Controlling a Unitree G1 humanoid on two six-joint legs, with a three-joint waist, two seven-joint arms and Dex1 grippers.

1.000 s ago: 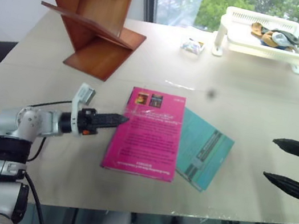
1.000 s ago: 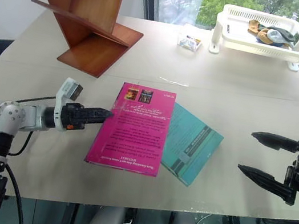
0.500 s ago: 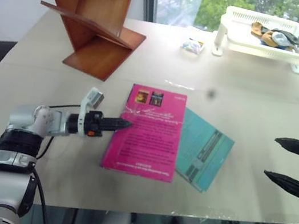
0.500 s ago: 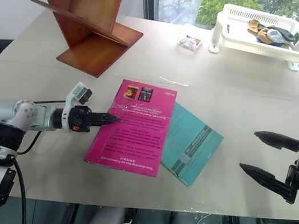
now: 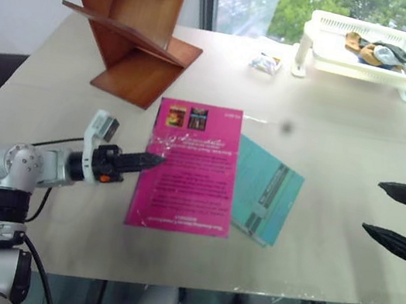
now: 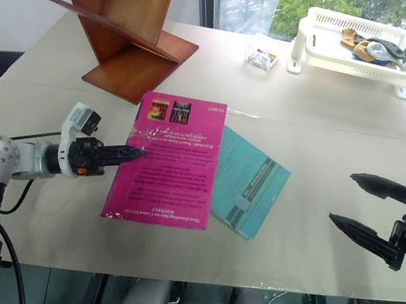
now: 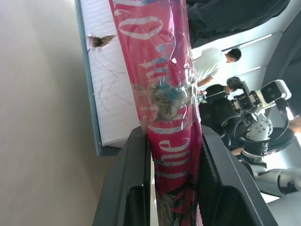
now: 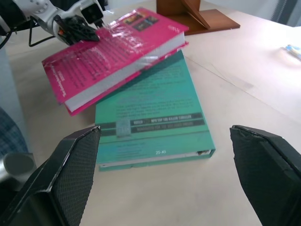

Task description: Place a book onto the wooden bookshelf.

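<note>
Your left hand (image 5: pixel 153 160) is clamped on the spine edge of the thick magenta-pink glossy paperback book (image 5: pixel 188 167); in the left wrist view both black fingers (image 7: pixel 126 188) press the spine from either side. The right wrist view shows that gripped edge tilted up off the pale beige bench (image 5: pixel 350 123), while the book's far edge rests over the thinner teal book (image 5: pixel 263 202) lying flat beneath it. The pink cover faces up, with white text and two small dark pictures at the end nearest the shelf.

The reddish-brown wooden bookshelf (image 5: pixel 136 18) with slanted zigzag boards stands at the far left of the bench, only a small gap from the book.

Your right hand (image 6: pixel 359 205) hangs off to the right of both books, fingers spread wide, holding nothing.

At the far right sits a white plastic basket tray (image 5: pixel 370 52) with crumpled cloth items in it. A small clear packet (image 5: pixel 265 62) lies just beside the tray.
</note>
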